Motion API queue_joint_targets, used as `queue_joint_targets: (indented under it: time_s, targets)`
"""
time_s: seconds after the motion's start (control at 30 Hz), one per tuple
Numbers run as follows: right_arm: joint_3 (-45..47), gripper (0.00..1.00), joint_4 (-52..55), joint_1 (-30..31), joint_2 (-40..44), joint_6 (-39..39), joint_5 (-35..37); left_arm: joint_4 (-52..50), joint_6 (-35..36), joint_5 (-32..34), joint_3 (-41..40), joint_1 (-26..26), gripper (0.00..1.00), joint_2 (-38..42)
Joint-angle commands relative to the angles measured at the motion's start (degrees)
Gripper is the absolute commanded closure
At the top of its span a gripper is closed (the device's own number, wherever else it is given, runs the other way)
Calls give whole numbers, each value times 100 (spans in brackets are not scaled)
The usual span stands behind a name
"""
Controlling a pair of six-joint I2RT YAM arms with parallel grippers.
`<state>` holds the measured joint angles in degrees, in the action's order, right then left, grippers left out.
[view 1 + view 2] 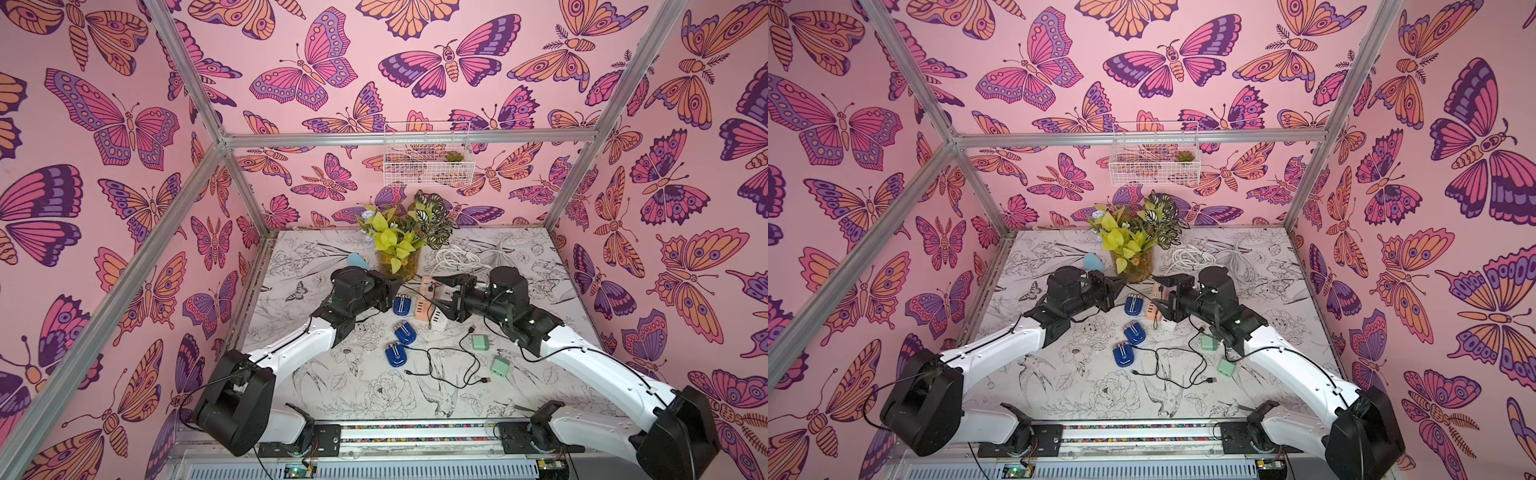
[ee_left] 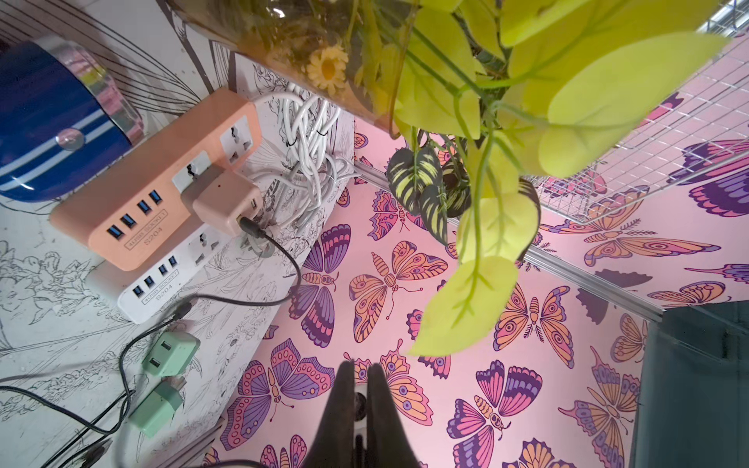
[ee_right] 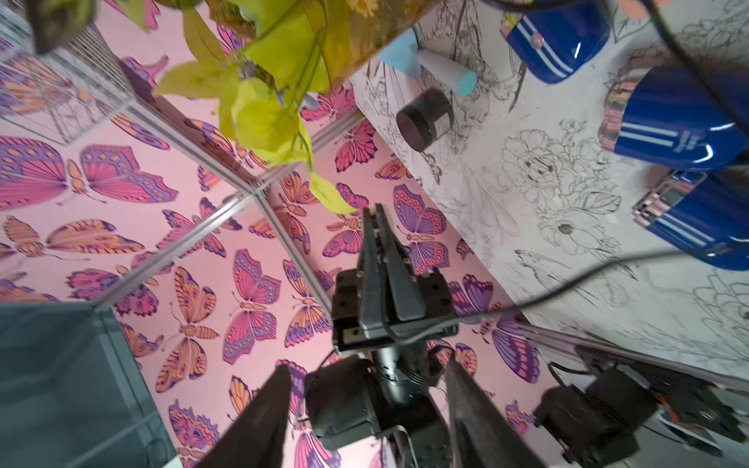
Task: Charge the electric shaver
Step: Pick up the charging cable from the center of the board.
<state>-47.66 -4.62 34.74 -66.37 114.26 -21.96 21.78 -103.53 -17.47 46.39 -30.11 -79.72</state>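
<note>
3 blue shavers [image 1: 405, 332] lie in a row mid-table. The farthest shaver [image 1: 402, 304] sits beside a peach strip [image 1: 428, 299], between both claws. The left claw [image 1: 397, 286] is pinched closed on a black cable. The right claw [image 1: 438, 293] gapes wide, empty, at the strip. Another black cable [image 1: 440, 365] lies nearby.

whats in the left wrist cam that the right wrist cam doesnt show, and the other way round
Only left wrist: orange strip beside a white strip, a peach adapter plugged into the orange one, two green adapters, coiled white cords.
Only right wrist: black jar, two more shavers, the right gripper with fingers open.
Both: the plant, one shaver, the left gripper, shut, and the table.
</note>
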Motion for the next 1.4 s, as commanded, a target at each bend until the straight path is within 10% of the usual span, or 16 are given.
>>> queue_joint_targets:
  time_s: [0.0, 0.33, 0.8, 1.2, 1.37]
  targets:
    - [-215, 31, 17, 256, -160, 9, 92, -165, 334, 288, 268, -132, 100, 3]
    - [-538, 40, -1017, 503, -801, 324, 839, -188, 481, 446, 283, -416, 100, -7]
    - [-486, 99, -1394, 472, -1084, 506, 674, -196, 509, 499, 265, -452, 100, 72]
    - [-298, 100, -935, -16, -634, 123, 144, -360, 605, 309, 204, -340, 90, 177]
    - [-253, 100, -1015, -23, -615, 101, 22, -367, 610, 228, 237, -262, 68, 116]
